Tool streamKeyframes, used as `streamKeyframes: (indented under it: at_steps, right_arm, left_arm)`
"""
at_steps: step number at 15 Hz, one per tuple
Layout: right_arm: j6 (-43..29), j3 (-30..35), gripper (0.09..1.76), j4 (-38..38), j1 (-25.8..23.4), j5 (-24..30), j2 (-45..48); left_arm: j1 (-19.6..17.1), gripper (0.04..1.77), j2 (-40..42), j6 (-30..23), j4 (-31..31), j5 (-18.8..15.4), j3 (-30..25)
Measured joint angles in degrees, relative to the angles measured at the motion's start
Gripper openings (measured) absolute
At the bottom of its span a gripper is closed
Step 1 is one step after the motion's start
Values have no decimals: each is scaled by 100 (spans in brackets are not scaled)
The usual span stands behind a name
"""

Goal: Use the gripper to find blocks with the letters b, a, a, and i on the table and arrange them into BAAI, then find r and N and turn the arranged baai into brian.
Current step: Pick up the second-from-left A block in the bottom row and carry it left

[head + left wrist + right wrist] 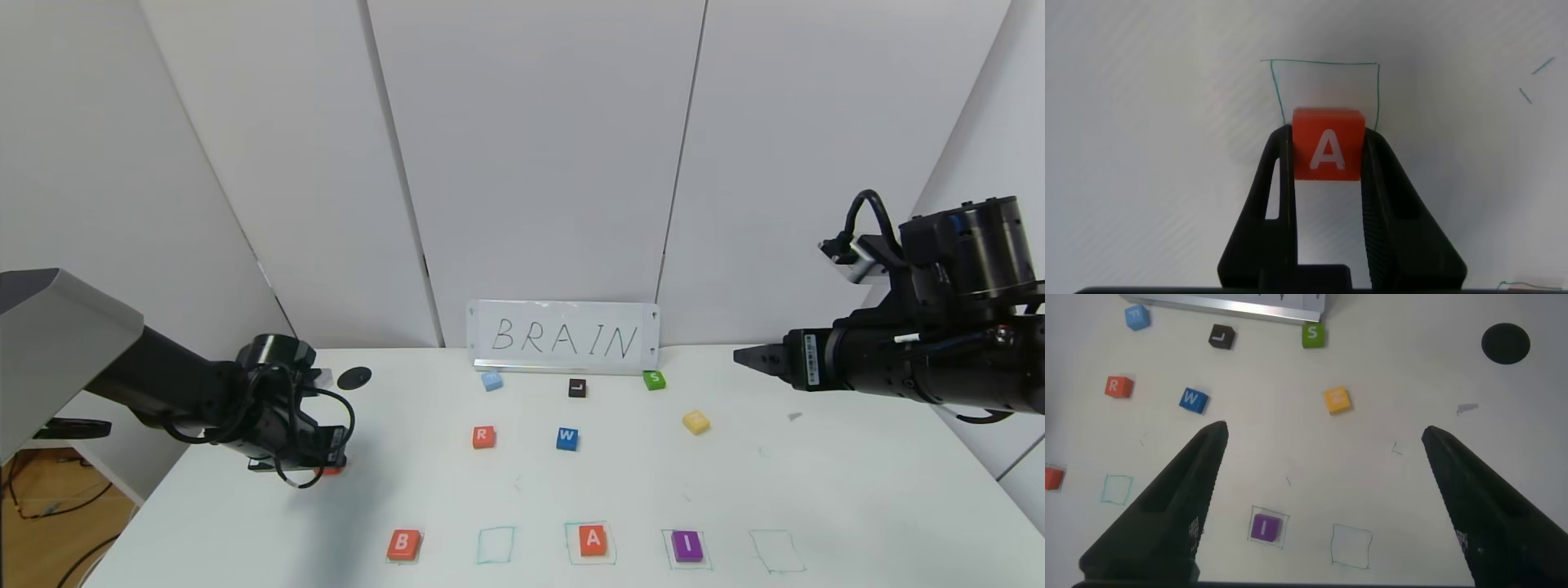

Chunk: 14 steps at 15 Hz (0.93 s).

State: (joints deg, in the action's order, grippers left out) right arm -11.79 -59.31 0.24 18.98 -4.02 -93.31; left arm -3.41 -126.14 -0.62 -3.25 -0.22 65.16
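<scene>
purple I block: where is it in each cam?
Head view: purple I block sits in a green drawn square in the near row, just right of the orange A block.
Left wrist view: not in it.
Right wrist view: between the open right pincer fingers.
Shared landmark: blue W block.

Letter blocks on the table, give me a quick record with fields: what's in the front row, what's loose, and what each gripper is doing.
front row: B block, empty square, A block, I block, empty square
loose blocks farther back: R block, W block, yellow block, L block, S block, pale blue block
left gripper: shut on a second A block, at the table's left side
right gripper: open, empty, raised at the right
sign: reads BRAIN
</scene>
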Motion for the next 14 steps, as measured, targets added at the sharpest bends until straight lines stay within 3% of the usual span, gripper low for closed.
streamKeyframes:
  at_steps: [14]
  right_arm:
    - [0, -1, 171, -15, 1, -2, -13]
  left_arm:
    - [63, 51, -73, 0, -35, 22, 90]
